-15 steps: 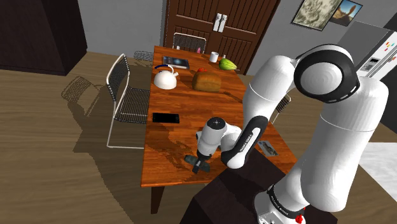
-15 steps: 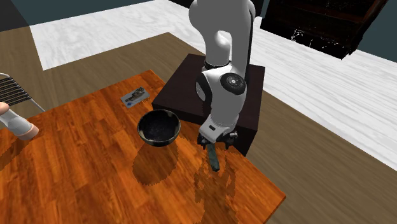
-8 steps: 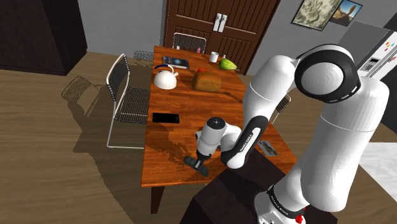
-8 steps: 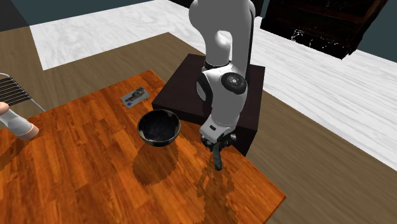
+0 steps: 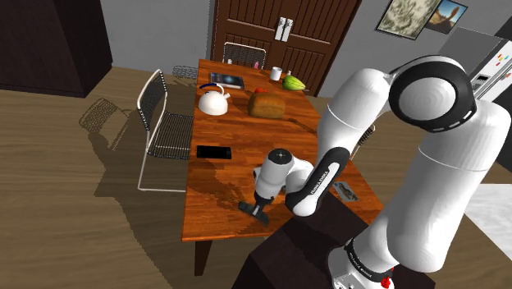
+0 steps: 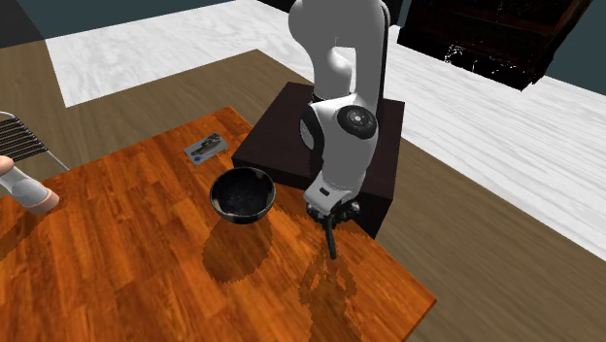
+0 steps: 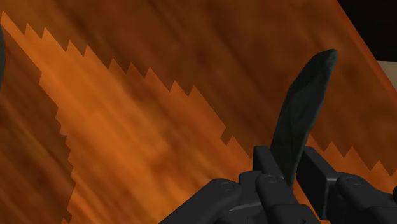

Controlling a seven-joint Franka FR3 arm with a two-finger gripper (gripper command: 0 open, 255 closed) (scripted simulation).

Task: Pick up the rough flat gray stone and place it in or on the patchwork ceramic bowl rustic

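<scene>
Black gripper [image 7: 290, 167] around stone [image 7: 303, 107], above table [image 7: 140, 127]

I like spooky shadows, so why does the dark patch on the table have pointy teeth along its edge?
Wrist view: past the held stone, the shadow on the table has a sawtooth edge, likely the simulator's drawing, not the wood; second exterior view: a dark shadow lies beside the bowl; shoulder view: the chair throws a wiry shadow on the floor.
</scene>
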